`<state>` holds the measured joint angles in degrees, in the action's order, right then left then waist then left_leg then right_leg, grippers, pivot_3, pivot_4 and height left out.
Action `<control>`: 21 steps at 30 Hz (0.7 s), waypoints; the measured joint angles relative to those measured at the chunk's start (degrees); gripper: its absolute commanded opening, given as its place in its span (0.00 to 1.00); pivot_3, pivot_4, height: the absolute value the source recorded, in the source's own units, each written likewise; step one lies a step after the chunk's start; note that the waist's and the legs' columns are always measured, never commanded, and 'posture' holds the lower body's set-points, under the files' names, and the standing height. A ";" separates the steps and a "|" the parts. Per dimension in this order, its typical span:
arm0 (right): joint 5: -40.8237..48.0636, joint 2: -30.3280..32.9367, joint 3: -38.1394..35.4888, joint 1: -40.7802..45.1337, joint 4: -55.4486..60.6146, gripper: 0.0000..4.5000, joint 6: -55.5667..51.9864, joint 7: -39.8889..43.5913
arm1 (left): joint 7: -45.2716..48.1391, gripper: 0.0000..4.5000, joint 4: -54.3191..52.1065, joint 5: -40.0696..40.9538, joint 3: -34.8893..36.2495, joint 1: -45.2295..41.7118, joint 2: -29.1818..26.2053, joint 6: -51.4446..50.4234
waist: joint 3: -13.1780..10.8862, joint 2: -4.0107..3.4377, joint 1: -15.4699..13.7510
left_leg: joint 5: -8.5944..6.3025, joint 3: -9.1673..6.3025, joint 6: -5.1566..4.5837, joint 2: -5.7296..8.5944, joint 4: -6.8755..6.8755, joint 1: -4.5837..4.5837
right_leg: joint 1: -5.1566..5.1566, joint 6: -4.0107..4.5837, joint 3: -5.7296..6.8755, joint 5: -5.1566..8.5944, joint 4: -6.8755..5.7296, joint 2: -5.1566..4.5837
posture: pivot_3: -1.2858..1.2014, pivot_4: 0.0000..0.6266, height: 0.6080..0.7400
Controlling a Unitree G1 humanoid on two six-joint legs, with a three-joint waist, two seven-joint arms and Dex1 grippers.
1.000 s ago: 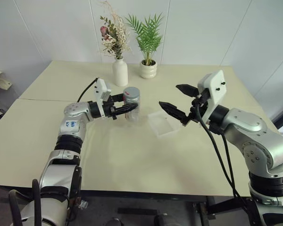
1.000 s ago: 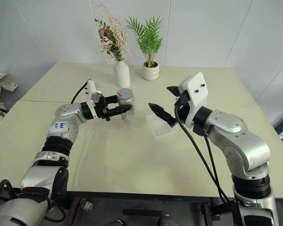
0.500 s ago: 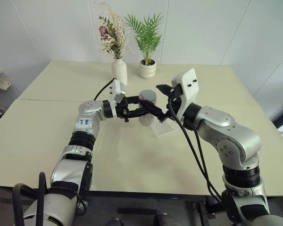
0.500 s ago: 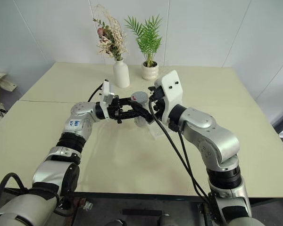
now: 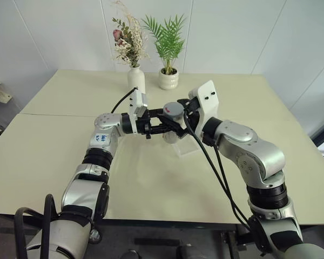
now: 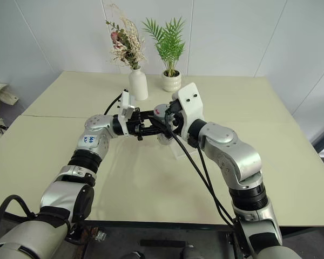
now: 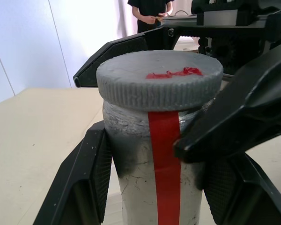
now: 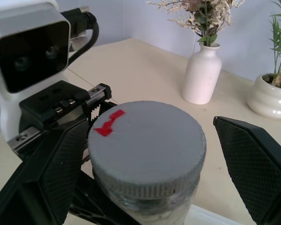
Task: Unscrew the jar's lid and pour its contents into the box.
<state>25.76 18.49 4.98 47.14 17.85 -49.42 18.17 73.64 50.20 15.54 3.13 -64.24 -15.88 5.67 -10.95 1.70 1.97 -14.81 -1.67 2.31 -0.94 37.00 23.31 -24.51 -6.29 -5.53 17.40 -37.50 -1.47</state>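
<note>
The left gripper (image 5: 163, 125) reaches in from the left with its 2 black fingers (image 7: 86, 178) clamped tight on the body of the jar (image 7: 154, 173), 1 finger on each side of the glass, below the cap. The jar stands upright in that grip, lifted off the table (image 5: 59, 156), with its red stripe (image 7: 166, 168) running down the side that faces the left wrist camera.

The lid (image 8: 147, 147) is on the jar, a ribbed grey disc with a small red mark (image 8: 108, 123) on its top. The glass is cloudy, so the contents cannot be made out.

The right gripper (image 8: 145, 164) comes in from the right at the height of the lid, its 2 fingers spread wide. They stand 1 on each side of the lid with a gap on both sides in the right wrist view; neither finger touches it there, and the claw holds nothing. In the left wrist view 1 right finger (image 7: 243, 108) crosses in front of the jar's shoulder, just beside the cap's rim.

The box (image 5: 186, 145) lies on the table just below and to the right of the 2 claws, partly hidden behind the right wrist.

Beyond the grippers, near the far edge of the table, stand a white vase (image 5: 136, 82) with dried flowers and, to its right, a white pot (image 5: 169, 79) with a green plant.
</note>
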 measured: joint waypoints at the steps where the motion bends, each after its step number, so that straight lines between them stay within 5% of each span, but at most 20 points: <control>1: 0.00 0.00 0.00 0.29 0.00 1.00 0.00 0.26 | 0.35 0.50 0.00 0.00 0.00 0.00 0.00 0.10 | 0.00 0.00 0.00 | 0.00 0.00 0.00 0.00 0.00 0.00 | 0.00 0.00 0.00 0.00 0.00 0.00 | 0.52 0.24 1.00; 21: 0.23 2.88 -0.15 1.38 -1.54 1.00 1.09 9.76 | 3.40 0.50 1.72 -0.12 0.17 0.02 -1.03 1.28 | 0.00 0.00 0.06 | 0.00 0.00 0.00 0.01 0.01 0.01 | 0.00 0.00 0.00 0.00 0.01 0.00 | 0.52 0.24 1.00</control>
<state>26.00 21.37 4.83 48.53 16.31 -48.33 27.93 77.05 51.92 15.42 3.30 -64.23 -16.92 6.96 -10.95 1.70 2.03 -14.81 -1.67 2.31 -0.94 37.01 23.32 -24.51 -6.29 -5.53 17.40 -37.49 -1.47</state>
